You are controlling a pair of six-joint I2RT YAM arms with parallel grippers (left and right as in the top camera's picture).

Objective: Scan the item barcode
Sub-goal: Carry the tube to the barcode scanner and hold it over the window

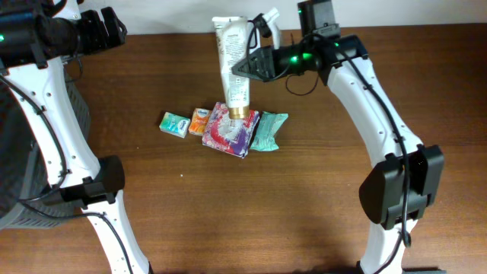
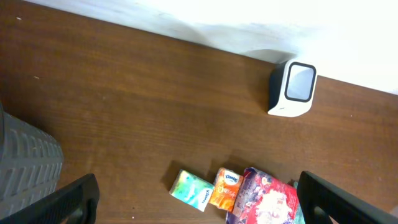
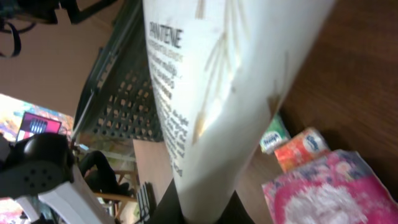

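At the bench's left edge stands a grey mesh basket. Above it, near the far-left corner, the left gripper hangs idle with its fingers spread wide and nothing between them.

Mid-bench, a row of goods lies side by side: a teal pack, an orange pack, a floral packet and a mint pouch.

Over the floral packet's far end is the tube, white with a gold cap, pinched at its right side by the right gripper, whose fingers are closed tight on it. It appears lifted clear of the bench, though the overhead view alone does not settle that. Its long axis runs from the far edge toward the near edge. The flat crimped end points to the far edge, and the cap points to the near edge, leaning slightly right. Printed text faces the right wrist camera, and no barcode shows in any view.

Just right of the crimped end, at the far edge, stands the scanner, partly hidden from overhead.

By my reading, the pick is done. Still to do are finding the barcode side, turning it to the scanner's window and holding it there for a read.
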